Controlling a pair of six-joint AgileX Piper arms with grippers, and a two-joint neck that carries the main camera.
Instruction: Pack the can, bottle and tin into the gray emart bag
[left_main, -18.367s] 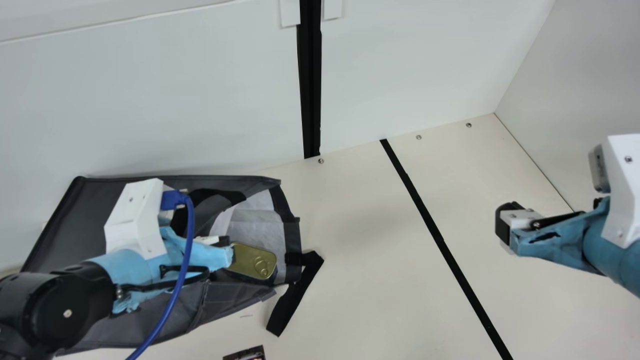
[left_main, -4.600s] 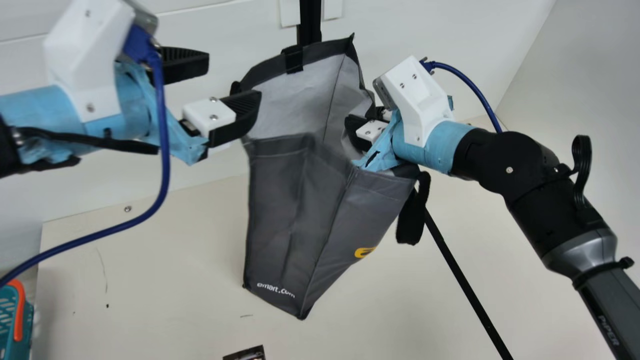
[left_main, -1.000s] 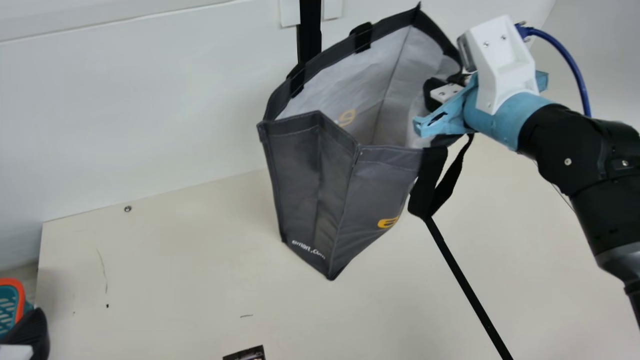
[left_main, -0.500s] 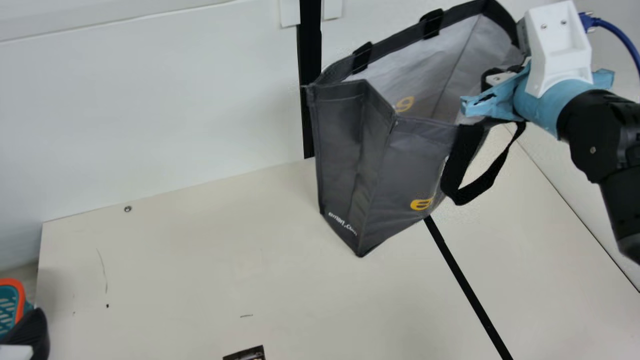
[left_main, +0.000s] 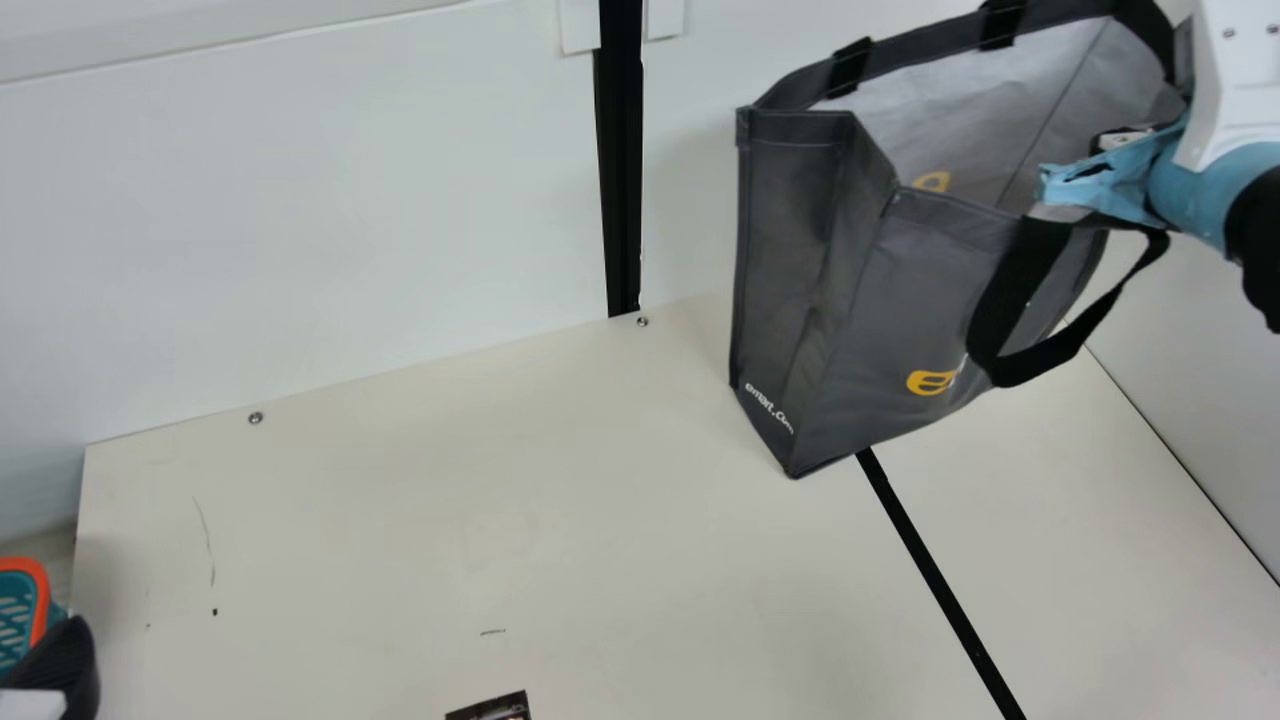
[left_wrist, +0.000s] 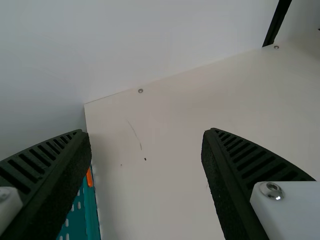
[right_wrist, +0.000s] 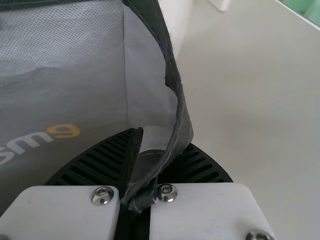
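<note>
Bag (left_main: 930, 290) is hanging at the right side of the table (left_main: 420, 520), leaning, mouth gaping upward, strap loop (left_main: 1045, 360) drooping; whether its base is touching the table, I am not managing to tell. Right gripper (left_main: 1115, 143) is pinching the bag's side rim (right_wrist: 175, 120), closing down on a fold of cloth. Left gripper (left_main: 65, 660) is hovering near the left end, fingers (left_wrist: 227, 180) standing wide apart, holding nothing. Teal basket (left_main: 14, 612) is sitting beside the table's left edge
</note>
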